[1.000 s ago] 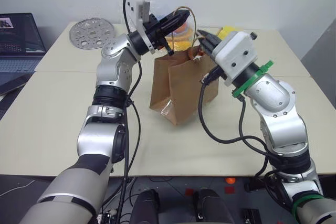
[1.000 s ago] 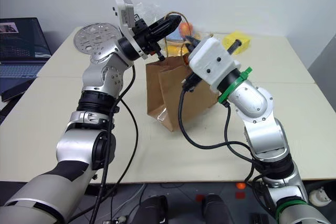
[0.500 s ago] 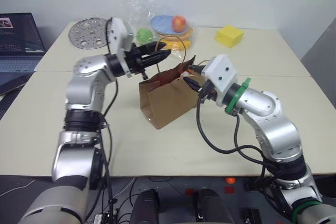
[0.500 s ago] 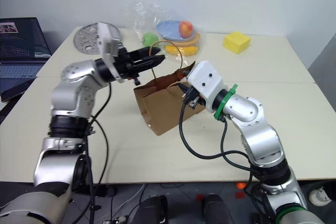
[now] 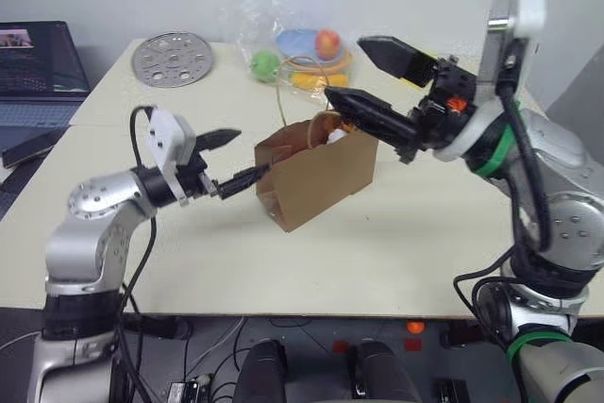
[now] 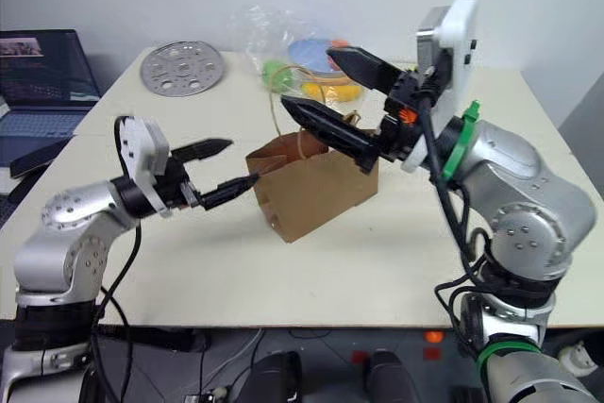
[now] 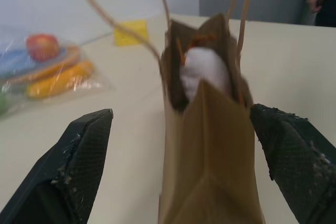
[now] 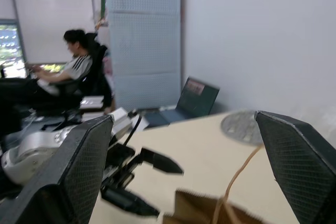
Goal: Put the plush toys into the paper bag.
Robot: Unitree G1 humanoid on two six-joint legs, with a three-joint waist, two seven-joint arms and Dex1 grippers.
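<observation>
The brown paper bag (image 5: pixel 316 181) stands on the table's middle with its cord handles (image 5: pixel 281 106) sticking up. In the left wrist view a white plush toy (image 7: pixel 206 72) lies inside its mouth, with a bit of orange (image 7: pixel 202 40) behind it; the rest of the plush toys is hidden by the bag. My left gripper (image 5: pixel 252 152) is open, level with the bag's left end, one finger on each side and apart from it. Above the bag's mouth my right gripper (image 5: pixel 346 68) hangs wide open and holds nothing.
A plastic-wrapped plate of fruit (image 5: pixel 302 49) lies at the back of the table, and a grey perforated disc (image 5: pixel 172 46) at the back left. A laptop (image 5: pixel 38 58) sits on the left. A person (image 8: pixel 79 72) sits far off in the room.
Both grippers were shut at the bag's handles and mouth and have opened. The bag came down and now stands free. My left arm dropped to the left; my right wrist rolled and pulled back.
</observation>
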